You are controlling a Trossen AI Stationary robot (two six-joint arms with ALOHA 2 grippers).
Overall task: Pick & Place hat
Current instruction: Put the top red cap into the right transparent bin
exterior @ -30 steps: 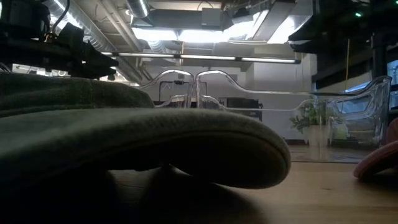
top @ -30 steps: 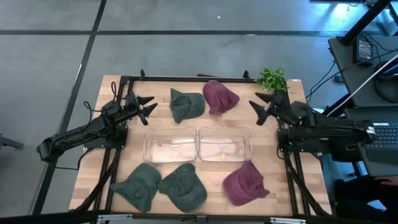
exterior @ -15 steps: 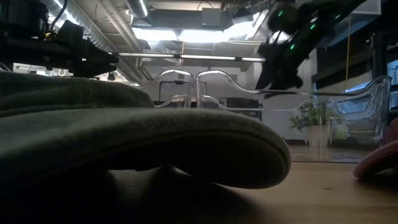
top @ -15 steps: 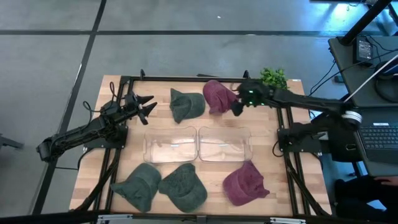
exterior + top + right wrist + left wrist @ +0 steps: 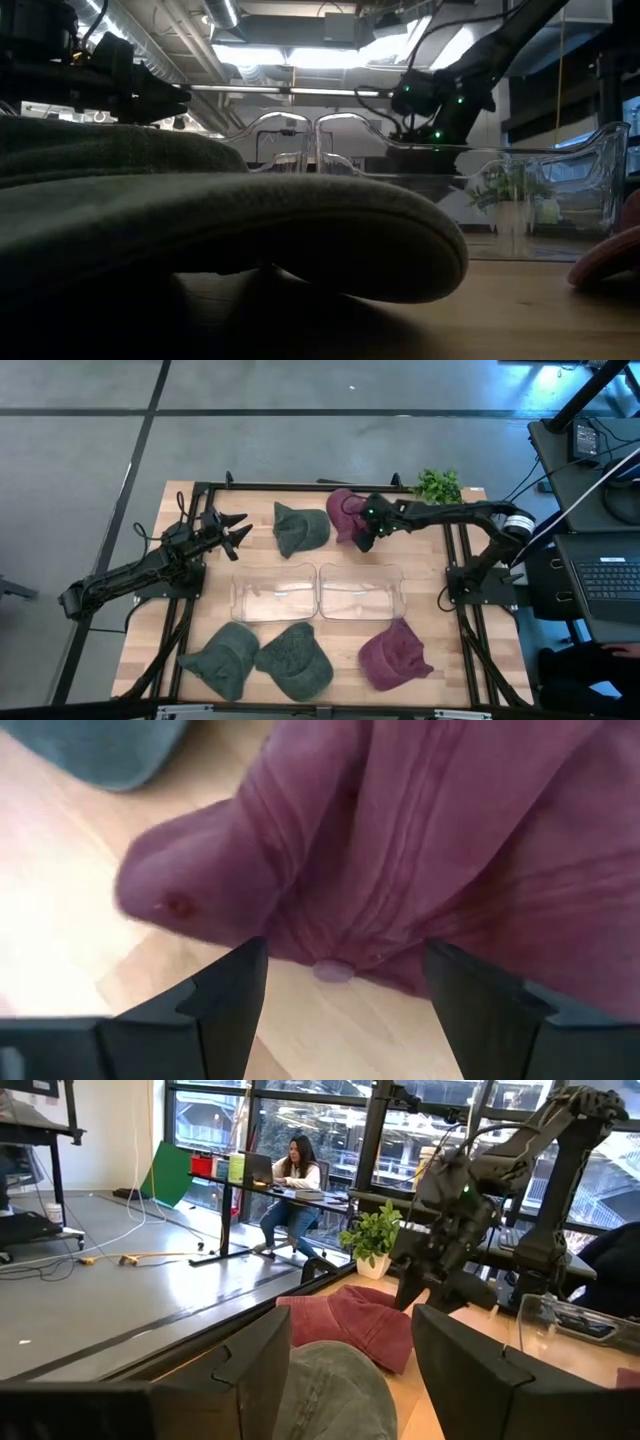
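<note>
Wooden boards make up the table top (image 5: pixel 150 620), and grey floor lies all around it.

Closest to the front edge lie three hats in a row: two green hats (image 5: pixel 265 660) side by side and a dark red hat (image 5: pixel 393 656) next to them. They look set out and waiting to be picked.

Next come two clear bins (image 5: pixel 318 592), touching side by side in the middle of the table. Both look empty. They are most likely where the hats should go, since they sit between the two rows of hats.

Past the bins, near the back edge, lie a green hat (image 5: pixel 300 528) and a purple-red hat (image 5: pixel 347 512), close together. The purple-red one seems to be the hat being picked now. The right gripper (image 5: pixel 370 530) is down at this hat's edge. In the right wrist view its two fingers (image 5: pixel 225 990) are spread wide, one on each side of the hat's rim (image 5: pixel 400 850), with nothing held yet. That is a good way to stand before a pinch.

The left gripper (image 5: pixel 235 532) waits just beside the far green hat, fingers apart and empty.

A small green plant (image 5: pixel 437 486) stands at the far corner, out of the way.

Farthest off, in the left wrist view, a person (image 5: pixel 290 1180) sits at a desk.

No writing or labels can be read anywhere.
</note>
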